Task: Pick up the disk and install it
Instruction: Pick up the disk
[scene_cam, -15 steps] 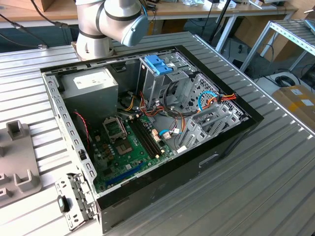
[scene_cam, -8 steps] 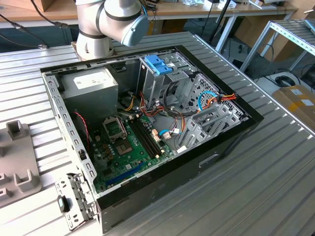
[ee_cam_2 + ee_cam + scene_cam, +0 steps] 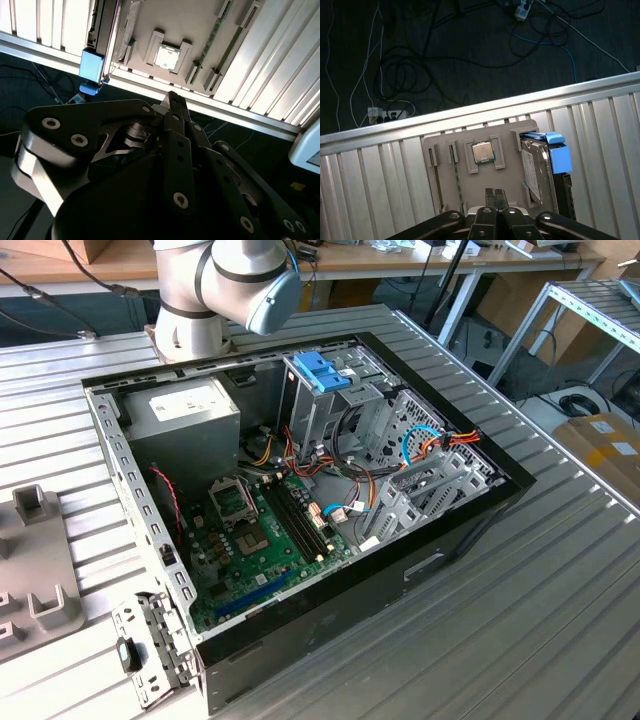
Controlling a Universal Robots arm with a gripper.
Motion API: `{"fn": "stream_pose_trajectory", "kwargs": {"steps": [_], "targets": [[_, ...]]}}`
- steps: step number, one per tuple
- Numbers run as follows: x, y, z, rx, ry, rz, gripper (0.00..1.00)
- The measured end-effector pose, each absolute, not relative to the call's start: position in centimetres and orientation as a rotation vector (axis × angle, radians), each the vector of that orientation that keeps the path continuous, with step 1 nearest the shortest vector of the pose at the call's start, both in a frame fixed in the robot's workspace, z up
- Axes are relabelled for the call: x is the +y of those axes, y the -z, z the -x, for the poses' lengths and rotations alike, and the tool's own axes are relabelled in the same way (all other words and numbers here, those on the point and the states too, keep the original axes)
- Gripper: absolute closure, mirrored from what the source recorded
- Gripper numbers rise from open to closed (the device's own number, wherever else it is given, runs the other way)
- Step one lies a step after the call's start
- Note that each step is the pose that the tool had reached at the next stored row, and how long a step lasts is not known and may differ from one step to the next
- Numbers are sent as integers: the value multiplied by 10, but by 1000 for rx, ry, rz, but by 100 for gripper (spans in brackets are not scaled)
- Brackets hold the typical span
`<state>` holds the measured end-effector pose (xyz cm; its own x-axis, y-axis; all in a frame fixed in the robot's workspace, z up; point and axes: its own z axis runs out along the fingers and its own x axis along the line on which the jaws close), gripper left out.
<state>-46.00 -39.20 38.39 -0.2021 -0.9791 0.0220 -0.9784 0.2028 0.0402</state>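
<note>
The disk (image 3: 534, 170), dark metal with a white label and a light-blue carrier, stands on edge in a slot at one end of a grey holder tray (image 3: 512, 175). The tray lies on the slatted metal table (image 3: 380, 185). A processor chip (image 3: 482, 152) sits in the tray nearby. My claw (image 3: 495, 192) hangs over the tray, fingers pressed together and holding nothing. It seems clear of the tray, though depth is hard to judge.
</note>
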Motion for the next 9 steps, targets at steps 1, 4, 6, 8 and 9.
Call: {"fn": "stream_pose_trajectory", "kwargs": {"steps": [1, 4, 6, 8, 9], "targets": [[-392, -384, 460, -2403, 27, -1957, 90], [-392, -384, 460, -2403, 27, -1957, 90], [-392, -384, 460, -2403, 27, -1957, 90], [-392, -384, 460, -2403, 27, -1957, 90], [-392, -384, 460, -2403, 27, -1957, 90]]}}
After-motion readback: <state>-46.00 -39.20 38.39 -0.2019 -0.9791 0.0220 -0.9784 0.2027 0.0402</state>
